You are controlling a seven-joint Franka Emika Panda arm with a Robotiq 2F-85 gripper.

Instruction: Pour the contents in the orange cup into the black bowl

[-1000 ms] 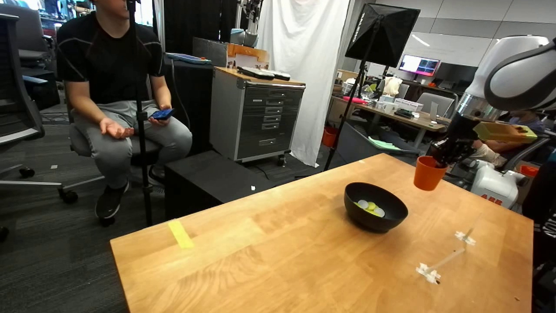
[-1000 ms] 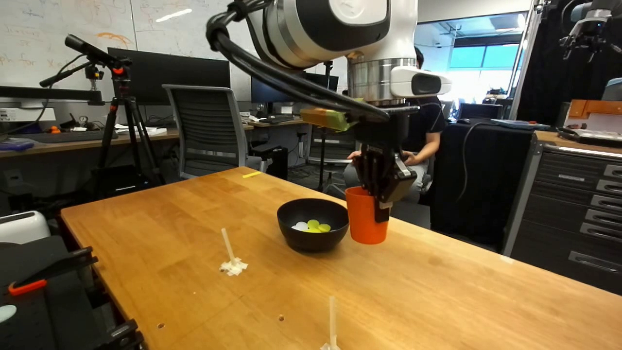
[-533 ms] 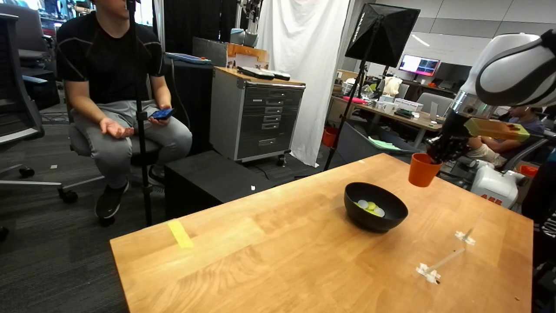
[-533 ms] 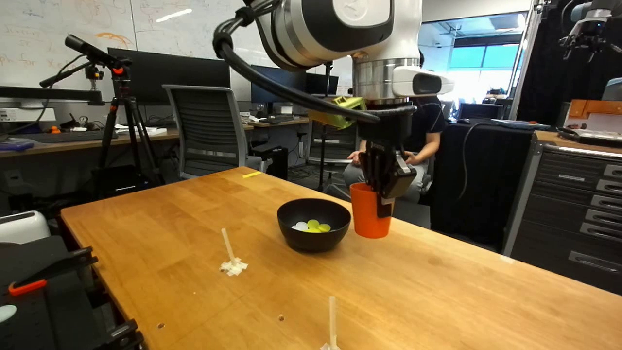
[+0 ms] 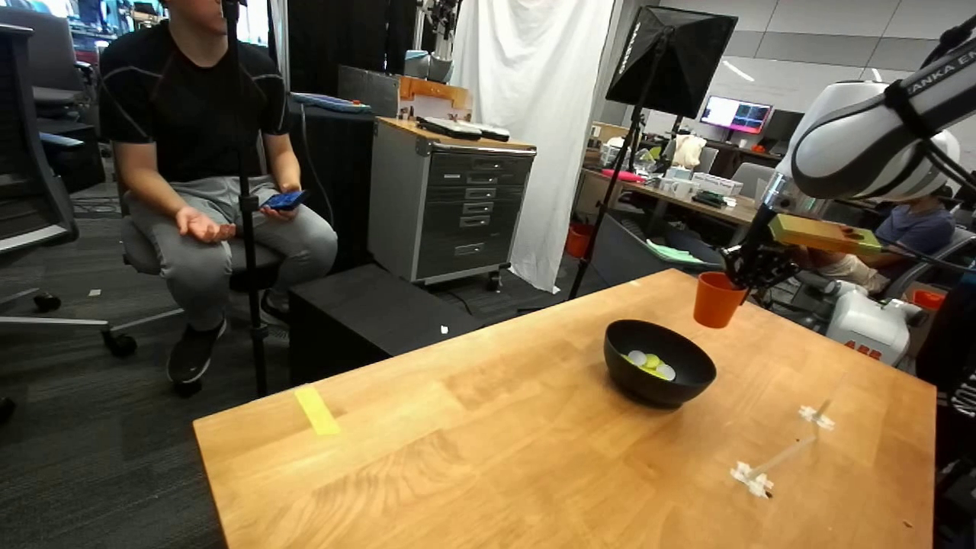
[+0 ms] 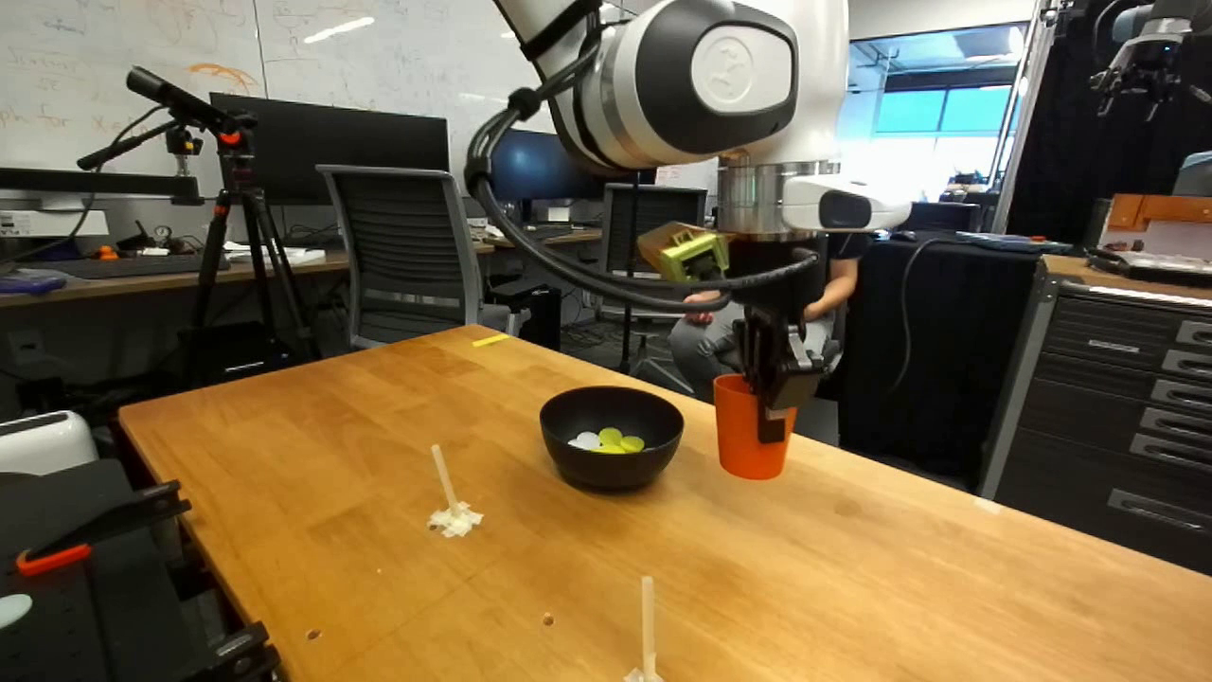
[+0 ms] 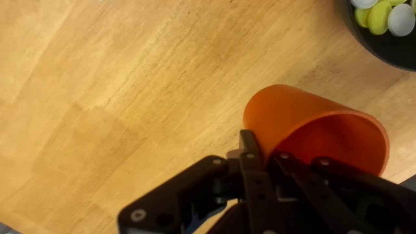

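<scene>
Wrist view shows the claw pinching the wall of the orange cup, one finger inside and one outside. In both exterior views the cup hangs nearly upright above the tabletop, near the black bowl but apart from it. White and yellow pieces lie together inside that bowl, which stands on the tabletop.

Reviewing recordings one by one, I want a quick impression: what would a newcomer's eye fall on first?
Probably the orange cup, pinched by its wall in the gripper. Next, the black bowl on the table, apart from the cup, with yellow and white pieces inside. Then, in an exterior view, the seated person at left.
</scene>
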